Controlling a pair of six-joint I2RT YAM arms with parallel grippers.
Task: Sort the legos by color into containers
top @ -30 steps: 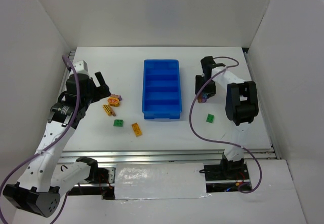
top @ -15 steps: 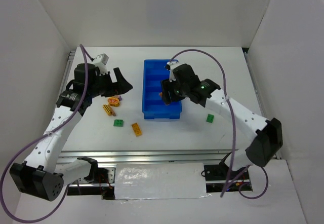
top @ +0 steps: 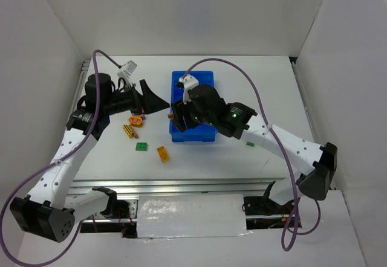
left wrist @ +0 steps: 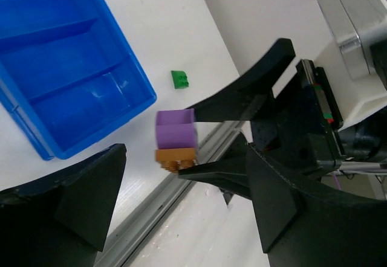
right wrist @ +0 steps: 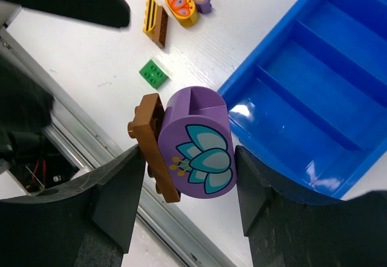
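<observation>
**White table, blue tray unfilled: a stuck pair is hanging between the two grippers**

White walls are boxing in the white table (top: 284, 86). The blue tray (top: 208, 77) is sitting mid-frame in the top view, with the right arm reaching across it. The right gripper (right wrist: 187, 170) is pinching a two-colour stack: a purple piece (left wrist: 175, 133) with a flower print, clipped to a brown plate (right wrist: 151, 143). Its jaws are standing partly closed, pressing the stack from both sides and holding it in the air just off the tray's left edge.

The left gripper (top: 158, 102) is facing it with jaws spread wide, gripping nothing. In the left wrist view the stack is sitting between its fingers (left wrist: 78, 206) but apart from both.

The compartments showing in the wrist views are lying empty. Other legos are waiting on the table left of the tray:
- a green brick (top: 141, 147)
- an orange-yellow brick (top: 163, 153)
- a striped piece (right wrist: 156, 24)
- an orange round piece (right wrist: 181, 4)

Another green brick (left wrist: 179, 78) is lying lower right of the tray, half under the right arm.

Sorting seems to be barely starting, and the step in hand looks like splitting the stack by colour. The next move is probably calling for the left jaws to close on one half while the right holds the other. After that comes a pull or twist apart, and each half goes to its own compartment. The brown plate is offering only a thin edge, so lining up on it will likely be the hard part.
</observation>
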